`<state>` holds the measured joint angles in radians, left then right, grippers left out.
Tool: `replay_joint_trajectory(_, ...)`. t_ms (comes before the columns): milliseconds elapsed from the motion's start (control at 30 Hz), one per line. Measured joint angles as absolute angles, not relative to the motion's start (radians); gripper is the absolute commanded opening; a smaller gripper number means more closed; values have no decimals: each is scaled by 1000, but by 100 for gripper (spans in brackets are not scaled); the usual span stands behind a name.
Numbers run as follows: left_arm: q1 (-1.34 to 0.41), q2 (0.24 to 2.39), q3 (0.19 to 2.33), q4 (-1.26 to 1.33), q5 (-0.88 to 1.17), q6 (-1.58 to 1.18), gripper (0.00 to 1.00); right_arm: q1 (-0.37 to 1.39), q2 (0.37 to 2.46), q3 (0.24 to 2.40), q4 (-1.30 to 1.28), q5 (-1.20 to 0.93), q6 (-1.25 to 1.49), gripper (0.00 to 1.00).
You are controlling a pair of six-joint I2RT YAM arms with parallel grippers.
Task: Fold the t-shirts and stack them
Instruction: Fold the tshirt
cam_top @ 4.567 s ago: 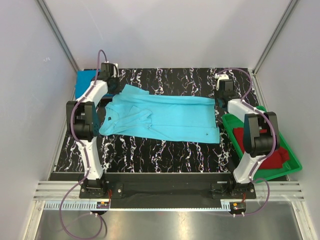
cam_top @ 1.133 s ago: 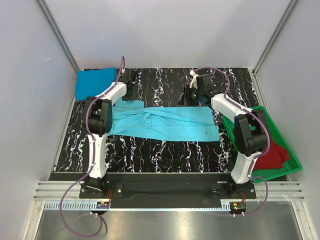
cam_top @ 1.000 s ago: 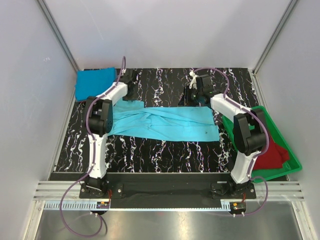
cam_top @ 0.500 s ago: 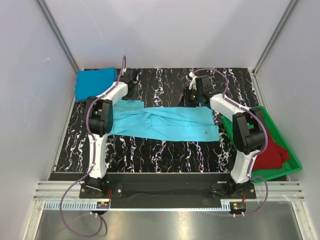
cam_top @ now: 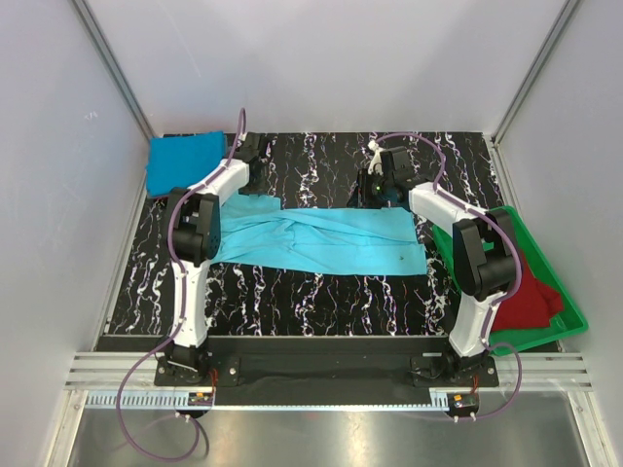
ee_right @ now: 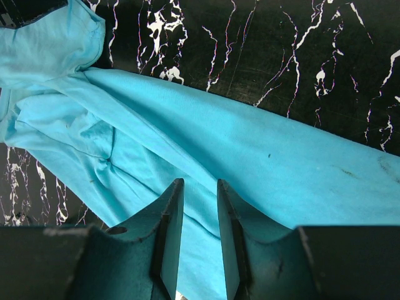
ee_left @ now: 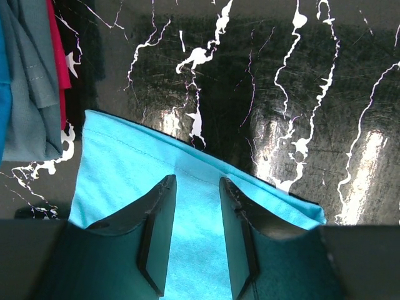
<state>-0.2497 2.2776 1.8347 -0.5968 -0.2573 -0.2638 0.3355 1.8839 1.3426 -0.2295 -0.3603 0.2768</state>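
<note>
We saw the light turquoise short-sleeved t-shirt (cam_top: 321, 238) lying flat across the middle of the black white-veined counter (cam_top: 321, 292). Its long axis ran left to right, with the creased, sleeved end toward the left arm and the straight hem toward the right. That hem lay just beside the rim of the green plastic tray (cam_top: 576, 316), which held the dark red t-shirts (cam_top: 531, 297) at the right edge. A broad bare band of counter lay between the shirt's near edge and the arm bases, and a narrower band ran behind its far edge up to the white back wall. The folded deeper blue t-shirt (cam_top: 185, 161) sat in the far left corner, close to the left arm. Both arms reached to the shirt's far edge. The left gripper (ee_left: 197, 179) was over the left end and the right gripper (ee_right: 200, 181) further right. In each wrist view the jaws stood close together, with a narrow slot of turquoise cloth showing between them. Neither one pinched the cloth; the right hung above it, but we could not tell whether the left was down at it or only hung above it. From above, the corner pile showed only its blue top. The left wrist view showed its side, with a grey-teal cloth layer (ee_left: 31, 81) and a thin red cloth edge (ee_left: 56, 44) beside it. The right wrist view showed creases gathering near a sleeve, which the top view barely showed.
</note>
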Motion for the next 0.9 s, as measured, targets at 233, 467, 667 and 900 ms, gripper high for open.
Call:
replay_joint_trajectory(233, -253, 2278, 1835, -596, -257, -265, 36, 336, 1884, 1343, -229, -361, 277, 35)
replay_joint_trajectory(467, -255, 2278, 1835, -597, -257, -267, 36, 336, 1884, 1345, -229, -361, 277, 35)
replay_joint_trajectory(667, -259, 2278, 1835, -597, -255, -271, 39, 336, 1885, 1356, -229, -360, 277, 35)
replay_joint_trajectory(900, -264, 2278, 1835, -597, -253, -271, 38, 336, 1886, 1356, -229, -361, 277, 35)
